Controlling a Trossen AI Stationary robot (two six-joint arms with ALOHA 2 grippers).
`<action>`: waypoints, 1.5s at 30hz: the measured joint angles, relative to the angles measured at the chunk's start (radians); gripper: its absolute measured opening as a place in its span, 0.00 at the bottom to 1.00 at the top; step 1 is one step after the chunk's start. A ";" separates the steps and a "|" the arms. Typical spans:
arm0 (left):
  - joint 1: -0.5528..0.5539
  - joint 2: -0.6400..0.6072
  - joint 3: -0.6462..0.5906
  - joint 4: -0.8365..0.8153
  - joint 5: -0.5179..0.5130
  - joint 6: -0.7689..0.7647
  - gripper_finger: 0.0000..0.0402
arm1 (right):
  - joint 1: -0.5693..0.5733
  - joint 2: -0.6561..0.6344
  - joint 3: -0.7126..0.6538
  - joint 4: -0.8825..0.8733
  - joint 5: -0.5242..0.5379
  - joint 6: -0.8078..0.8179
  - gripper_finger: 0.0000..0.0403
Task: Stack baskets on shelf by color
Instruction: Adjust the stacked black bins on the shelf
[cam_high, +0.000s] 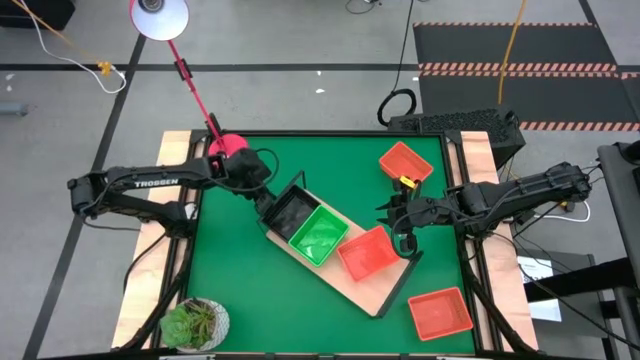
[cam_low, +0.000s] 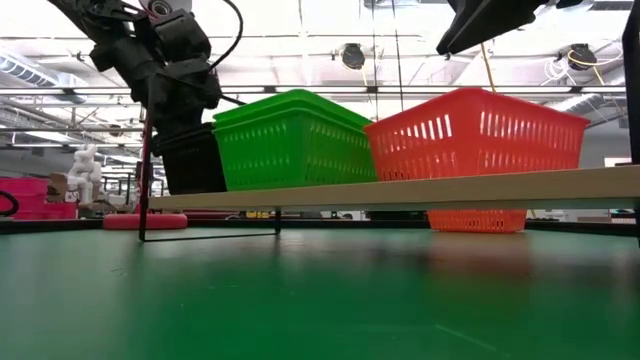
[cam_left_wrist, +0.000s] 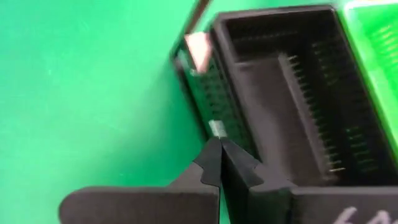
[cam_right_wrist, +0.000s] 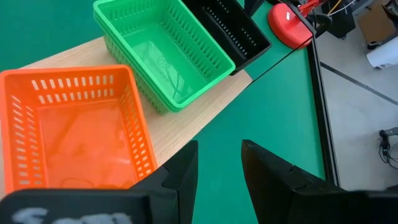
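The light-wood shelf (cam_high: 372, 296) lies slantwise across the green mat. On it stand a black basket (cam_high: 288, 212) at its far-left end, a green basket stack (cam_high: 320, 235) in the middle and a red-orange basket (cam_high: 367, 252). My left gripper (cam_high: 268, 203) is shut at the black basket's outer end. My right gripper (cam_right_wrist: 219, 146) hovers open above the mat beside the shelf's right end, holding nothing. Two more red-orange baskets rest on the mat, one at the far right (cam_high: 405, 162) and one at the near right (cam_high: 440, 312). My left gripper is shut just outside the black basket's end wall (cam_left_wrist: 214, 127), the wall farthest from the green stack. Both fingers seem to stand outside the wall. The fingers slant down from the table's left. The basket sits flat on the shelf (cam_low: 400, 190).
A red lamp base (cam_high: 232, 145) with its slanted stem stands at the mat's far left, close behind my left arm. A potted plant (cam_high: 195, 322) sits at the near left corner. Bare mat lies along the near edge and in the far middle.
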 joint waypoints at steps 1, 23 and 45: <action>0.007 0.000 0.000 -0.004 -0.013 0.037 0.00 | 0.000 0.000 0.000 0.000 0.000 0.000 0.29; 0.016 0.003 -0.198 0.300 0.191 0.170 0.00 | 0.000 0.000 0.000 0.000 0.000 -0.004 0.29; -0.109 0.002 -0.272 0.562 0.194 0.360 0.00 | 0.000 0.000 0.000 0.008 0.000 -0.004 0.29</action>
